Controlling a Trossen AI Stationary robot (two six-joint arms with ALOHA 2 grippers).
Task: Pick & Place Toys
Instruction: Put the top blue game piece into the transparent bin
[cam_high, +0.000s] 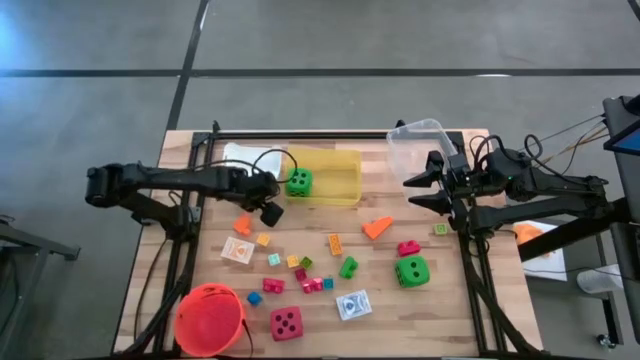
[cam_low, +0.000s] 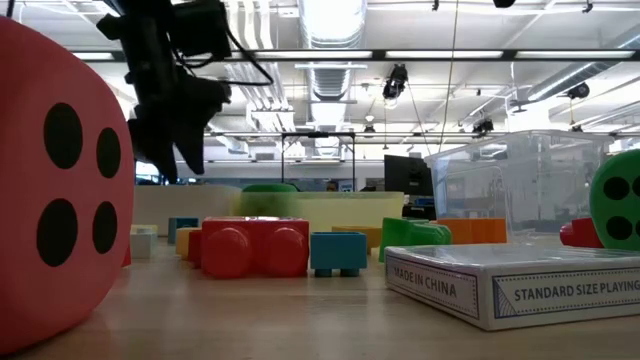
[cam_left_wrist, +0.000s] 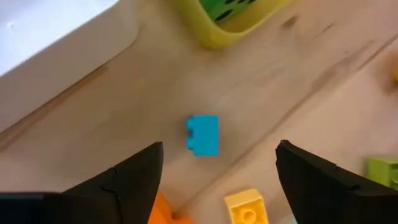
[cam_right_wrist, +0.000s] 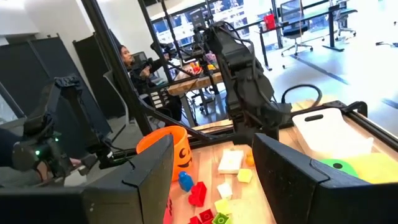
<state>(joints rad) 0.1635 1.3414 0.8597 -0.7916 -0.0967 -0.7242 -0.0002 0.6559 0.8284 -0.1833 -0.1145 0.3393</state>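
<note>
One green die (cam_high: 299, 182) sat in the yellow bin (cam_high: 342, 189). Left gripper (cam_high: 262, 203) hung open above a blue block (cam_left_wrist: 203, 134); right gripper (cam_high: 421, 191) waited open.

Toy-strewn wooden table (cam_high: 200, 250), bins, bucket

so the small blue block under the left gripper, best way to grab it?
Probably straight down from above, pinching the blue block across its two short flat ends. It lies flat on bare table with clear wood all round, and the open left gripper already hangs over it. The notched side looks a poorer surface for a finger.
</note>
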